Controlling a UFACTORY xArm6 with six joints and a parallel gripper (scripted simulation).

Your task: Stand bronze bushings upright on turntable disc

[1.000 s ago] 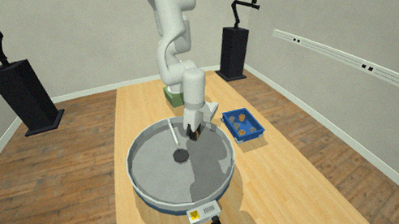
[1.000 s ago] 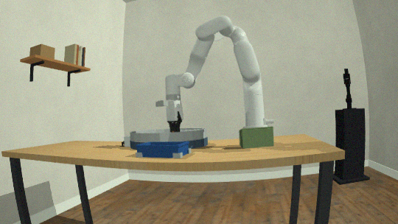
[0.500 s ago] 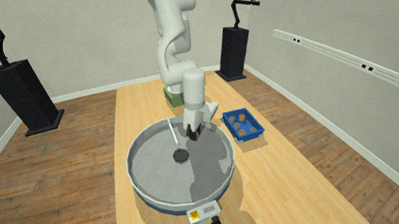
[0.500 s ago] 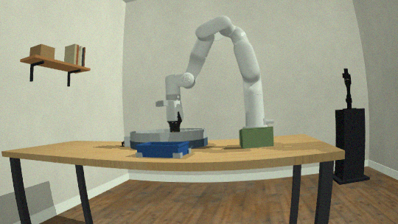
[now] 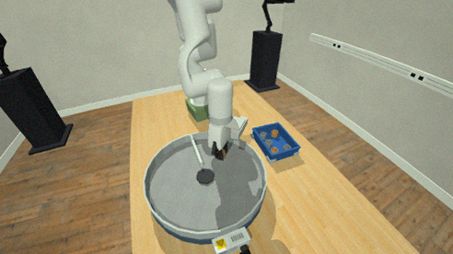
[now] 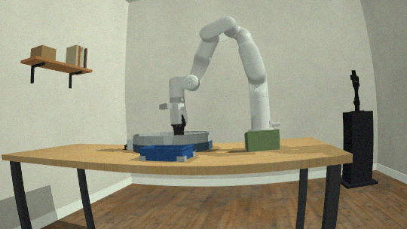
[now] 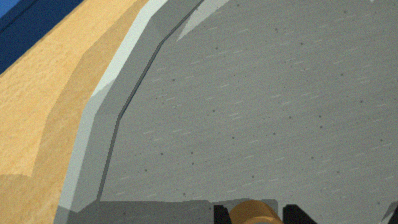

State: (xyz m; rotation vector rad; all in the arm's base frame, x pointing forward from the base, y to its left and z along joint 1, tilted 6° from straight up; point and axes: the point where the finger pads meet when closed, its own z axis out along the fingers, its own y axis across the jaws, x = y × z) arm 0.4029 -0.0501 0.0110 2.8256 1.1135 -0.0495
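My gripper (image 5: 219,152) (image 6: 179,131) (image 7: 256,215) is shut on a bronze bushing (image 7: 255,209), inside the turntable's rim, low over the back right part of the disc (image 5: 180,201) (image 7: 250,100). Whether the bushing touches the disc is hidden. The dark hub (image 5: 205,176) is at the disc's middle, in front of the gripper and to its left. No bushing shows on the visible disc. The blue crate (image 5: 283,155) (image 6: 166,154) (image 7: 30,30) holds two bronze bushings, one at the back (image 5: 274,133) and one near the front (image 5: 274,149), and three steel bushings (image 5: 263,135) (image 5: 268,142) (image 5: 287,147).
The turntable's raised rim (image 5: 147,185) (image 6: 151,138) (image 7: 77,155) surrounds the disc. A pale bar (image 5: 196,150) runs from the back rim towards the hub. A white labelled box (image 5: 232,241) is at the front rim. The green base block (image 6: 262,140) stands behind the turntable.
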